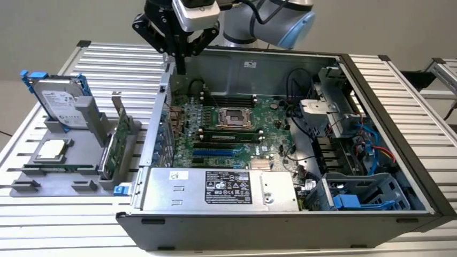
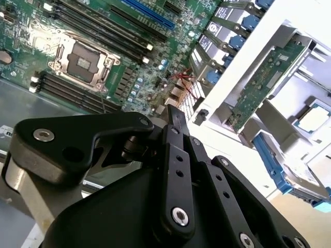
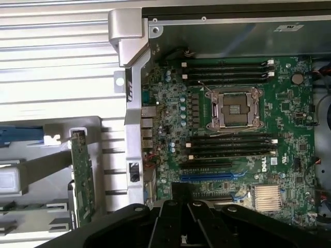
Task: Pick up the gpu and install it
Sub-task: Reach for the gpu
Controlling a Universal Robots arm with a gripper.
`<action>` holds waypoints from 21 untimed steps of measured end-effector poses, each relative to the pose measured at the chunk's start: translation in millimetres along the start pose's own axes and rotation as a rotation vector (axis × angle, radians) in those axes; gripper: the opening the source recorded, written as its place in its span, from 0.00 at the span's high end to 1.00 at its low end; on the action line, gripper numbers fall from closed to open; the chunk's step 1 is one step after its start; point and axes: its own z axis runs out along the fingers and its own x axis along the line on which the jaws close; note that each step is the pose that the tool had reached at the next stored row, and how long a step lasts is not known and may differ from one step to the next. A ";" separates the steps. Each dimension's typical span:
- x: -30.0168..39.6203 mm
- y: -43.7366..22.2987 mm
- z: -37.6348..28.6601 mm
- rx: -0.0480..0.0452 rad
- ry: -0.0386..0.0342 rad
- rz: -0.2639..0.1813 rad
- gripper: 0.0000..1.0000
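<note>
The black two-fingered claw [image 1: 181, 68] hangs over the rear wall of the open black computer case [image 1: 400, 176]. Its tips are pressed together and pinch nothing. In the exterior view, the flat green circuit-board gpu with its silver end bracket [image 1: 114, 140] sits at about seven o'clock from the claw and well apart from it. It stands on edge in a slot of the grey plastic holder [image 1: 71, 179] on the ribbed metal worktop [image 1: 107, 59], outside the case. The silver hard drive in its blue frame [image 1: 61, 101] stands at ten o'clock from the card, near it in the same holder.

We judge the step in hand to be the approach for the pick, with nothing of the install done. The long blue slot [image 3: 204, 176] on the green motherboard [image 3: 289, 108] lies bare.

To do this well, we think the claw should spread before it descends and line up with the card's long top edge. It should come straight down over the middle and close on the board's two faces. It should keep off the hard drive and the holder's grey posts. A grip near one end would probably let the card tilt as it leaves the slot.
</note>
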 end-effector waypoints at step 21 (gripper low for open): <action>23.6 -1.7 -0.5 0.0000 0.0000 0.000 1.00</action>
